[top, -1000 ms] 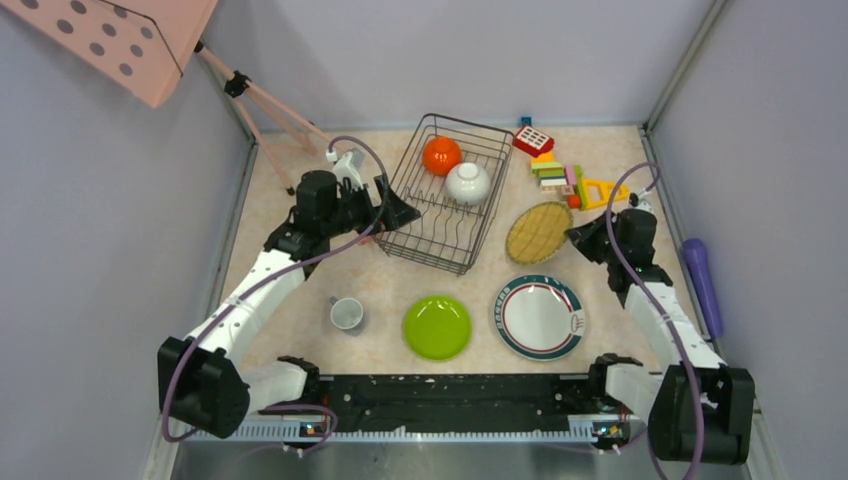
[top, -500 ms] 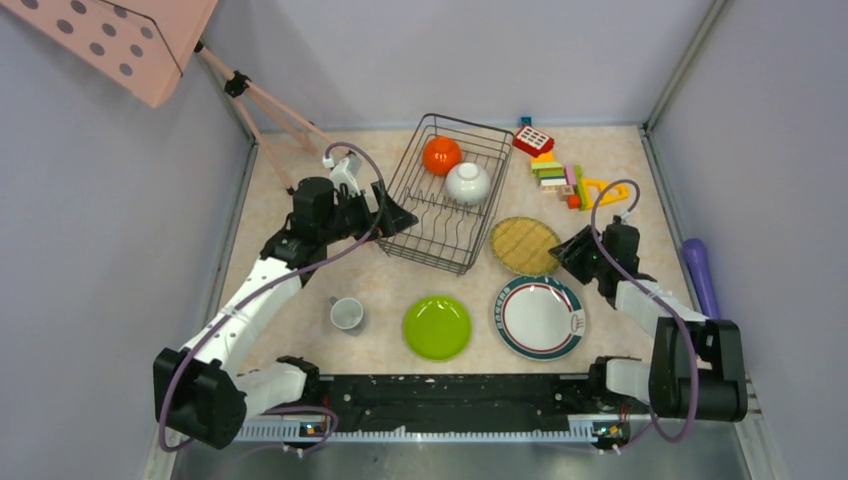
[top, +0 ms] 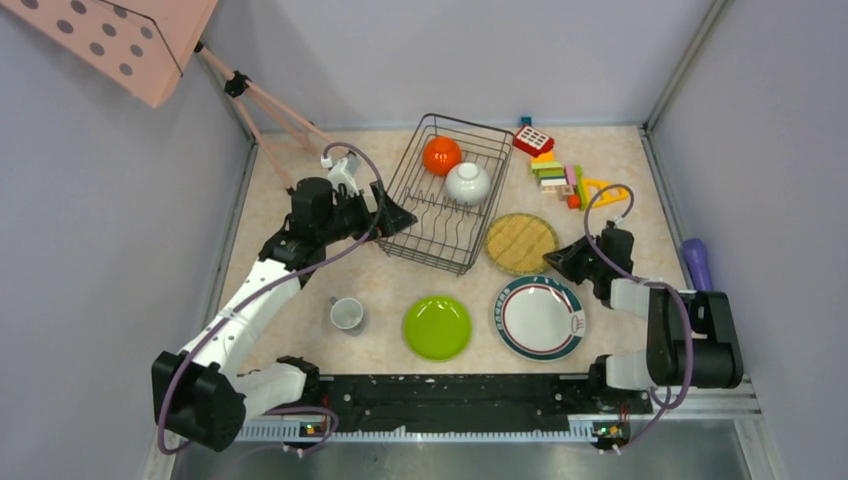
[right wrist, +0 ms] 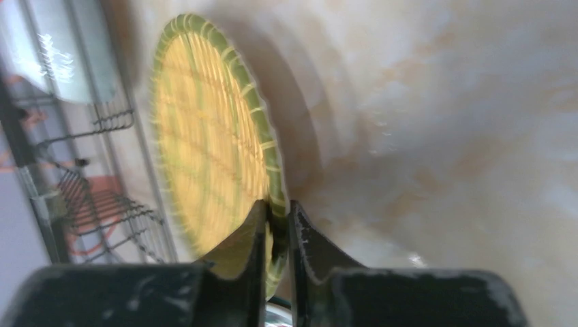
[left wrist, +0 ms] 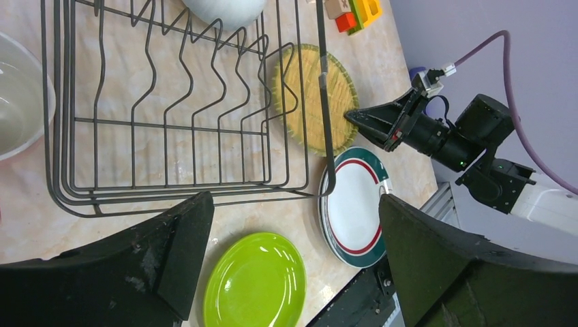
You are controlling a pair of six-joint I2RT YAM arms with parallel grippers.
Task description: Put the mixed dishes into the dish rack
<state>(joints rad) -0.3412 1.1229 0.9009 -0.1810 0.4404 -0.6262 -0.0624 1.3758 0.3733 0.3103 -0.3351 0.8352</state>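
Mat (right wrist: 204,150) rim inside the closed right hand (right wrist: 277,210)

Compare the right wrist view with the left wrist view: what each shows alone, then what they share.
Right wrist only: the straw mat with its rim clamped between the right fingers. Left wrist only: the lime-green plate, the white plate with the green-red rim, toy blocks, the open left fingers, and the right arm from outside. Both: the straw mat and the dish rack wires.
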